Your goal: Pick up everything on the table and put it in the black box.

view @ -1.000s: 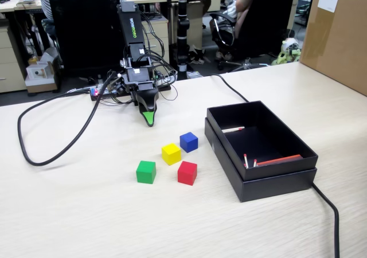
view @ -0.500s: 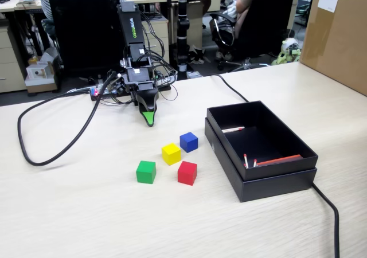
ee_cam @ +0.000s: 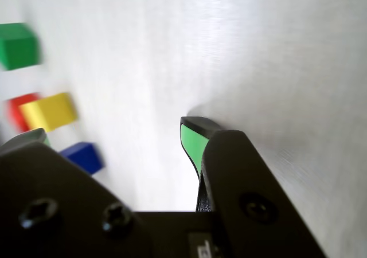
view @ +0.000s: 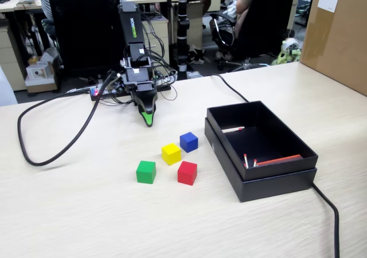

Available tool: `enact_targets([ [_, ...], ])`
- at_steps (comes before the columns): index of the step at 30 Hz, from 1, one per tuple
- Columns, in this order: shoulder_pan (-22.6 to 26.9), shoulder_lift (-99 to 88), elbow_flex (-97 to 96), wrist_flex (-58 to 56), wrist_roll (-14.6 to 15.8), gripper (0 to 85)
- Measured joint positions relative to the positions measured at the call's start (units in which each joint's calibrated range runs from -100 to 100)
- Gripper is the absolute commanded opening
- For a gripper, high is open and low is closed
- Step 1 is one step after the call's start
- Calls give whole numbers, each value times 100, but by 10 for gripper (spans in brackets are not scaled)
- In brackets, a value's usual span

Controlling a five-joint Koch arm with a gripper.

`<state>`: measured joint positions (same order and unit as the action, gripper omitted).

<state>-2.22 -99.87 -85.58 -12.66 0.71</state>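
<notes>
Bare table (view: 86, 212) around cubes; black cable (view: 57, 143) loops nearby.

Arm folded low, gripper (view: 148, 120) pointing down-forward, jaws apart, green tip showing, holding nothing

The worktop (view: 86, 212) is pale beige with a faint wood grain. On it sit four plain one-colour cubes: a green cube (view: 146, 172), a yellow cube (view: 171, 153), a blue cube (view: 188, 141) and a red cube (view: 187, 173). The box (view: 287, 160) is matte black, on a matching black tray (view: 269, 186). The thin sticks (view: 278, 160) inside it are mostly white with red tips. The pincer (view: 148, 120) is black with bright green pads. The cable (view: 51, 149) is black, the carton (view: 338, 34) brown.
</notes>
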Motion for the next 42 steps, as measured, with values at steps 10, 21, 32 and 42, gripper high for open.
enact_targets([
  [10,122,2201,3423,-2485,5,451],
  [21,-230,6123,7001,-3662,-249,449],
  [32,-317,9437,9083,-3662,-400,449],
  [42,-317,10654,9731,-3701,-396,400],
])
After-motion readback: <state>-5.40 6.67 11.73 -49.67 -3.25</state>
